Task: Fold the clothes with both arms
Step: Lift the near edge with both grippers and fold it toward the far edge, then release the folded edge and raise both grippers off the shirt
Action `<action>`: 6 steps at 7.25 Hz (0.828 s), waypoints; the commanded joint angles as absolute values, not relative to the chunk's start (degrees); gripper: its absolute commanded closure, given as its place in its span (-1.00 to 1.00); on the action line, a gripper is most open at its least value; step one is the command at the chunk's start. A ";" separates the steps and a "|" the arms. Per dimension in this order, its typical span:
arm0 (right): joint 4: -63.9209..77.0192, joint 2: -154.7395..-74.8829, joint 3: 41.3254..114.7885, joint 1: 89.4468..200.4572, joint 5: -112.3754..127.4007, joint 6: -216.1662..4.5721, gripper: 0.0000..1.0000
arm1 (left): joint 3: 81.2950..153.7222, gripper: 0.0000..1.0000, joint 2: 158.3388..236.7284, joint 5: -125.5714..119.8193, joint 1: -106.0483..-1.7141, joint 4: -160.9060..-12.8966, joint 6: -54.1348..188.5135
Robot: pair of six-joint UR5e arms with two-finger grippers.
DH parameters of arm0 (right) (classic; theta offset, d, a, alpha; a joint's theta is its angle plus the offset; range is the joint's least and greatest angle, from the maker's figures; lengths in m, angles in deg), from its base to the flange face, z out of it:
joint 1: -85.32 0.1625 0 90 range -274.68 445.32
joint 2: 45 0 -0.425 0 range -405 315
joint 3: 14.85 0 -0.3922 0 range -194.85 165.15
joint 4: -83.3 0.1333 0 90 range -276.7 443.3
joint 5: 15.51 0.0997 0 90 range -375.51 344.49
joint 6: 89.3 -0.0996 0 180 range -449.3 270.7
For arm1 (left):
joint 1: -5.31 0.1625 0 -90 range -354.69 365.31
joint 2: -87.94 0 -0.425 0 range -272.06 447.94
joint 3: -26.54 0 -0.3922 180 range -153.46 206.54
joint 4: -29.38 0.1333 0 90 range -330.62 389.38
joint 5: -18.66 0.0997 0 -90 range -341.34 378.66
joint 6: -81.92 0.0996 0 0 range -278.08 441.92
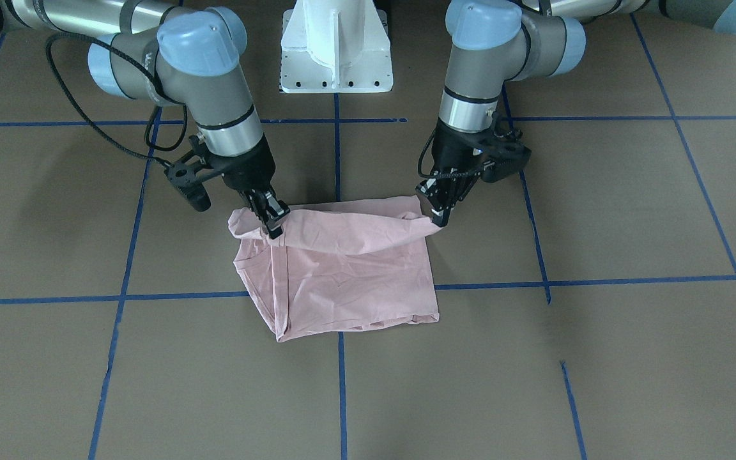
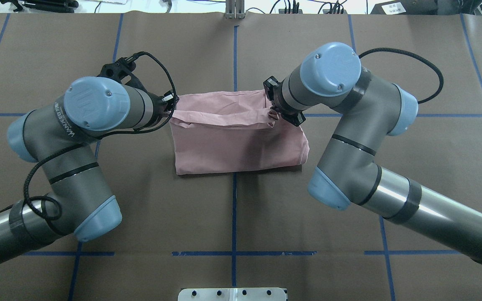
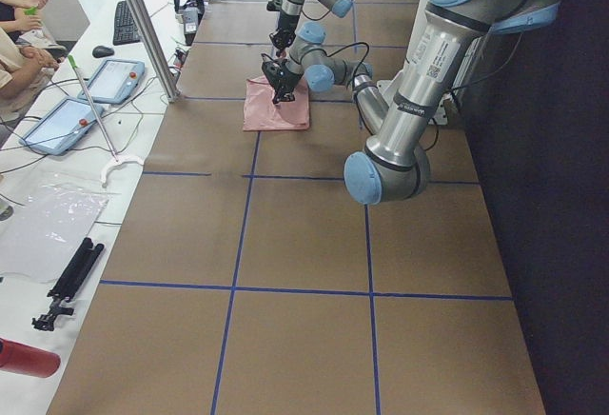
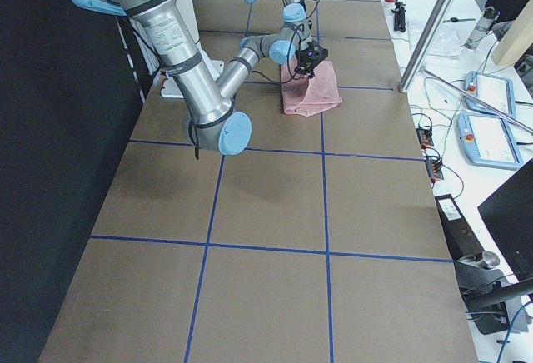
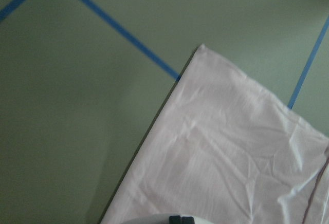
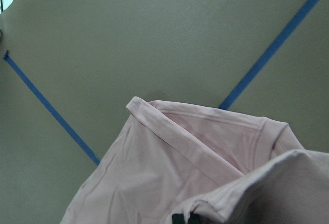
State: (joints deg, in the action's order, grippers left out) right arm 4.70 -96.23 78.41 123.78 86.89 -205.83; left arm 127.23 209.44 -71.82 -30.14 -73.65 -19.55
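The shirt point(image 1: 342, 281) is gripped by its raised edge in the left tool point(image 1: 439, 219) and right tool point(image 1: 273, 223); a fold is judged under way, and level carrying across the shirt is needed next.

Left claw point(image 1: 439, 217) tips sunk in T-shirt point(image 1: 349, 281) fold, tiny in side views
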 commanded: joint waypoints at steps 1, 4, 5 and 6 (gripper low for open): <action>9.54 -92.47 68.41 126.62 90.73 -204.52 1.00 | 120.51 1.00 212.12 -69.59 -30.90 -77.49 -18.98; 12.52 -89.74 60.67 127.07 90.84 -200.85 1.00 | 114.71 1.00 213.70 -67.83 -30.90 -82.59 -18.98; 18.90 -89.04 54.12 127.85 90.84 -196.65 1.00 | 108.86 1.00 214.84 -64.17 -31.24 -88.51 -16.89; 24.18 -85.64 44.14 129.69 91.01 -188.08 1.00 | 100.97 0.33 215.64 -63.09 -32.29 -96.49 -12.17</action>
State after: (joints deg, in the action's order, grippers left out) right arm 17.73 -88.51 54.27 128.01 90.87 -196.17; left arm 109.31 214.53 -65.18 -31.37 -88.22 -16.48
